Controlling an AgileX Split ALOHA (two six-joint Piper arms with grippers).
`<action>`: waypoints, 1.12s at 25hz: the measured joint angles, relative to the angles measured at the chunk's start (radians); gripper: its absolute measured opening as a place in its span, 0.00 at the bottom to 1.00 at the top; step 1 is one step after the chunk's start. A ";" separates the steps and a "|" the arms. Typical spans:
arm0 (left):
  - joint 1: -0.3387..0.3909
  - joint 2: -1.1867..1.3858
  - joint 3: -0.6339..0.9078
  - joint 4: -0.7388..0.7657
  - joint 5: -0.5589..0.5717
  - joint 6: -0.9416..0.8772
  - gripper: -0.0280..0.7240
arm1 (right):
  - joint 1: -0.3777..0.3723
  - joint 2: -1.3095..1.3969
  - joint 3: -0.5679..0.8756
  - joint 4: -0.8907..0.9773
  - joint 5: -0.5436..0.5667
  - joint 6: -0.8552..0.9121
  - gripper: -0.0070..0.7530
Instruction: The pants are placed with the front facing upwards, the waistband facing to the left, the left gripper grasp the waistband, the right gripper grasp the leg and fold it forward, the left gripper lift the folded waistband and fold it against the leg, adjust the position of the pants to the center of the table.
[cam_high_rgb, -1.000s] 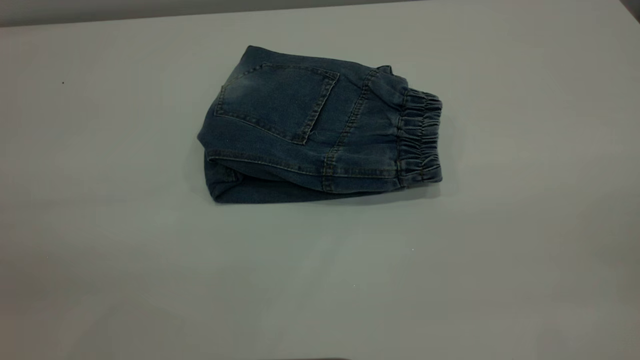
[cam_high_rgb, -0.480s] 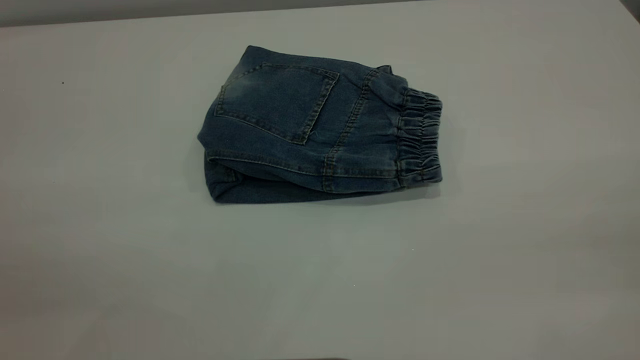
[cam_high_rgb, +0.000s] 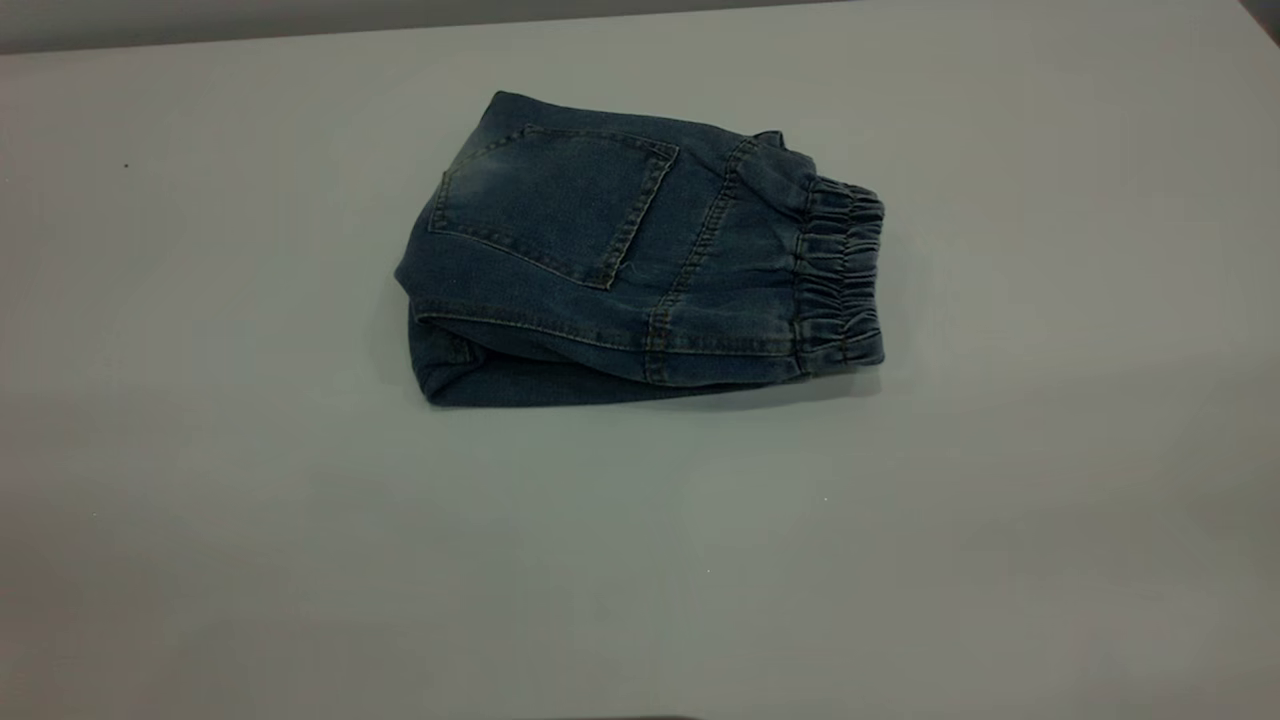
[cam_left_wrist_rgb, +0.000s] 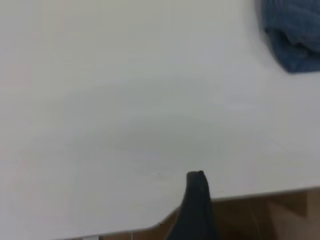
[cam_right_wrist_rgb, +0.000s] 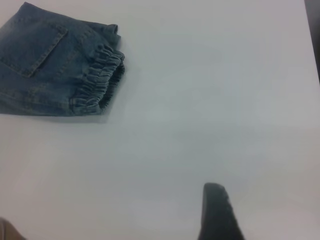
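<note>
The pants (cam_high_rgb: 630, 265) sit folded in a compact bundle on the table (cam_high_rgb: 300, 550), back pocket up, waistband (cam_high_rgb: 840, 280) at the exterior view's right. Both grippers are pulled well away from them. Only one finger of the left gripper (cam_left_wrist_rgb: 197, 210) and right gripper (cam_right_wrist_rgb: 217, 212) shows, so can't tell their state.

Looks like a lab or test bench rather than a home: broad, plain pale desk (cam_high_rgb: 300, 560) under even light, bare grey wall (cam_high_rgb: 300, 20) behind its far edge, brown board (cam_left_wrist_rgb: 280, 215) below its near edge, only folded pants (cam_high_rgb: 620, 260) laid out.
</note>
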 joint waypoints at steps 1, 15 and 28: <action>0.004 -0.013 0.000 0.000 0.001 0.000 0.77 | 0.000 -0.001 0.000 0.001 0.000 0.000 0.49; 0.005 -0.022 0.000 0.000 0.005 -0.002 0.77 | 0.000 -0.001 0.000 0.003 0.000 0.000 0.49; 0.005 -0.023 0.000 0.000 0.005 -0.002 0.77 | 0.000 -0.001 0.000 0.003 0.000 0.000 0.49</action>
